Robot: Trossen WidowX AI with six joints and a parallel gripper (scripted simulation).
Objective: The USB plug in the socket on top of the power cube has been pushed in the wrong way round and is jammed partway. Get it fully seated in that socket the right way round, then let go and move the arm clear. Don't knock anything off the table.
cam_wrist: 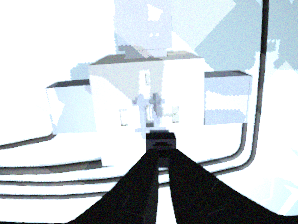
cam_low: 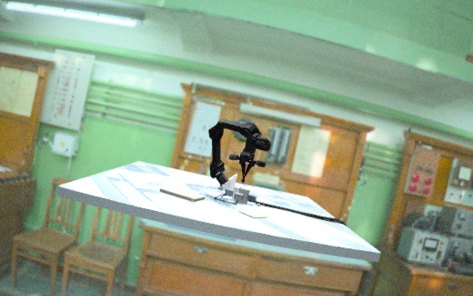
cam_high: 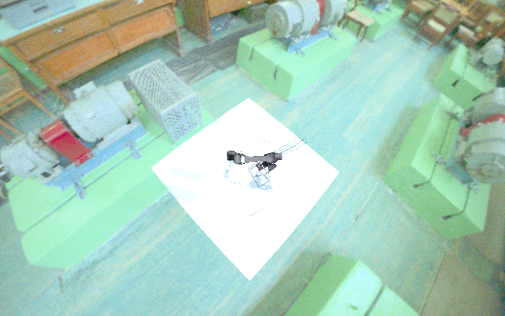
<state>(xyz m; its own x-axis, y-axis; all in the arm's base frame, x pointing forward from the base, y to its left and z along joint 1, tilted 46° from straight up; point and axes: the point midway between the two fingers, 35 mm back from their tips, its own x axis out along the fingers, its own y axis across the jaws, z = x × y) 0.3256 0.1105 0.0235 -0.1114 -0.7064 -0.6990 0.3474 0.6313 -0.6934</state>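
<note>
Seen from the wrist: hand [cam_wrist: 160,141] pointing down, its two dark fingers drawn nearly together and clenched on the small dark USB plug [cam_wrist: 160,137] at their tips. Held above the pale power cube [cam_wrist: 148,92], apart from it rather than in its top socket; socket itself too washed out to make out. Behind the cube, a second light block [cam_wrist: 141,22], blurred. To the right, a dark cable [cam_wrist: 261,43] running up the frame, bending at its lower end and curling back in below the cube. On the left, several thin dark lines [cam_wrist: 53,169] lying flat across the white tabletop [cam_wrist: 40,23].

From the exterior view: black arm [cam_low: 218,146] rising from the far side of the tabletop [cam_low: 137,201], arching over and hanging the hand [cam_low: 245,174] straight down, clear above the grey cube [cam_low: 239,195]. A white tilted piece [cam_low: 230,183] just beside the cube on its left. A flat tan slab [cam_low: 183,194] lying to the left, well apart from the cube, and a smaller pale slab [cam_low: 252,213] in front of it. A black cable [cam_low: 301,213] trailing from the cube toward the right edge.

From the top view: arm [cam_high: 253,158] stretched across the middle of the white tabletop [cam_high: 205,205], hand [cam_high: 265,167] over the cube [cam_high: 260,179]; detail too small to tell more.
</note>
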